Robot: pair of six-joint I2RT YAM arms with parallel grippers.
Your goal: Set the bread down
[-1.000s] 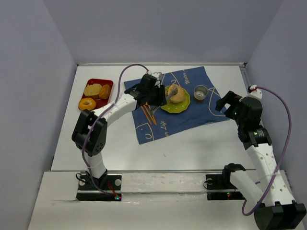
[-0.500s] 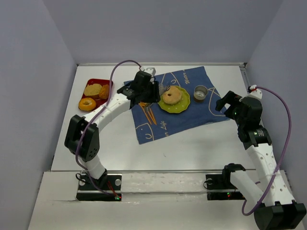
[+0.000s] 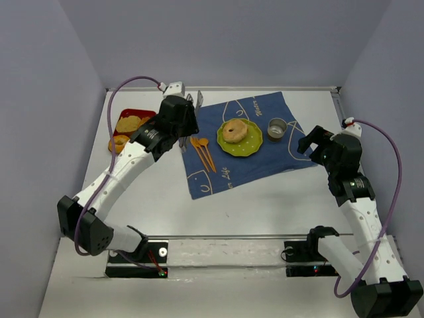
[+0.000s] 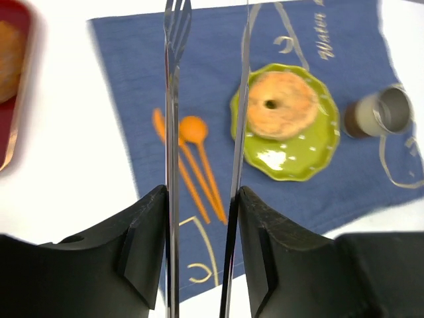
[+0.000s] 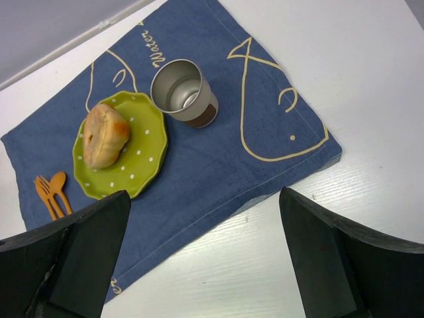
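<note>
The bread (image 3: 233, 131) is a pale tan ring with a centre hole, lying on a green dotted plate (image 3: 248, 147) on the blue cloth. It also shows in the left wrist view (image 4: 281, 105) and the right wrist view (image 5: 105, 134). My left gripper (image 3: 185, 120) is shut on metal tongs (image 4: 173, 99), whose two arms stand apart with nothing between them. It hangs over the cloth's left edge, left of the plate and clear of the bread. My right gripper (image 3: 306, 142) is open and empty above the cloth's right corner (image 5: 205, 199).
A red tray (image 3: 147, 114) at the far left holds an orange ring donut (image 3: 120, 143) and an oval bread piece (image 3: 128, 123). An orange fork and spoon (image 3: 202, 151) lie on the blue cloth (image 3: 232, 169). A metal cup (image 3: 277, 127) stands right of the plate.
My left arm has drawn back to the left with the tongs, from over the plate to the cloth's left edge. The bread stays on the plate. The right arm has not moved.
</note>
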